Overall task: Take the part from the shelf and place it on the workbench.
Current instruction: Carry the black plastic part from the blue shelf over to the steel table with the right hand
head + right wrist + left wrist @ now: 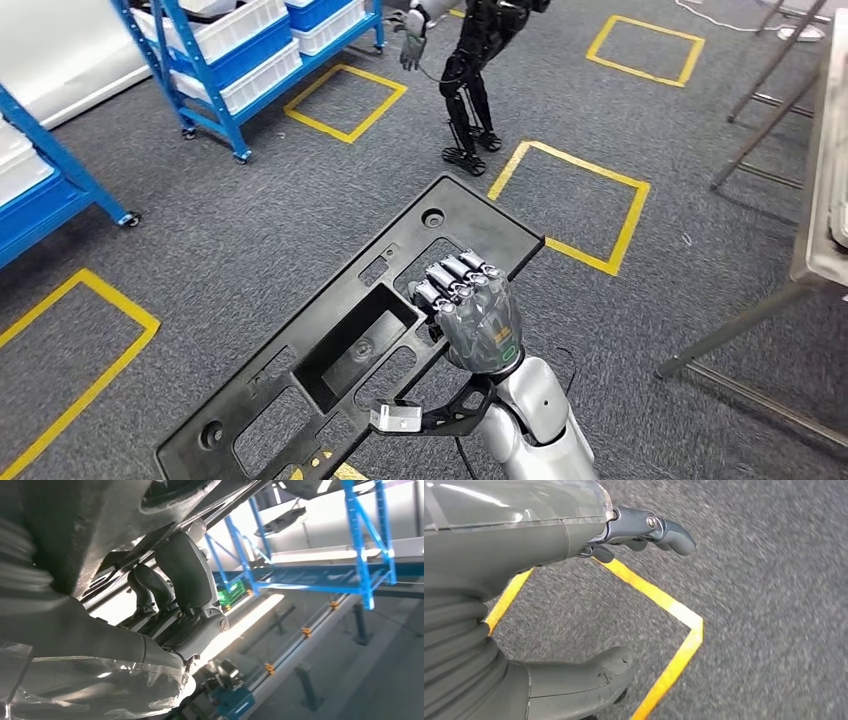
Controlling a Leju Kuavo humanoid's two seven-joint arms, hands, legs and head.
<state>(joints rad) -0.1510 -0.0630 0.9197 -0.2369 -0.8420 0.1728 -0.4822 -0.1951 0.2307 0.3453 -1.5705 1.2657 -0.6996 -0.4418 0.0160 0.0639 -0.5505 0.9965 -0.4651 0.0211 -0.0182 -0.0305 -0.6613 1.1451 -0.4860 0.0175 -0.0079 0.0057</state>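
Part: a long black plastic panel (340, 360) with many cut-outs is carried tilted steeply up above the grey carpet (250, 220), running from near left to the far middle of the head view.
Right robot hand: the right robot hand (470, 310) is clenched on the panel's right edge, fingers curled over the top; in the right wrist view the thumb (187, 575) is seen pressed under the panel (100, 525).
Left robot hand: the left robot hand (574, 605) is released, thumb and fingers apart, nothing held, hanging over the carpet and a yellow tape line (674, 645).
Bench: the steel edge and legs of the bench (825, 200) are seen at the far right, well apart from the panel.
Shelf: blue shelves (235, 60) with white bins stand at the far left; another blue shelf (40, 190) is at the left edge.
Other robot: a second dark humanoid (475, 70) stands far ahead, near a yellow floor square (575, 205).
Stage: the panel is judged taken from the shelf and in transit; placing is not yet done.
Risk, tilt: the panel is held one-handed at one edge, so the long free end could sag or twist out of the grip.
Risk, collision: on turning right, the far end could be swung against the bench legs or the other robot.
Risk, placing: a tilted panel could catch the bench rim and be dropped.
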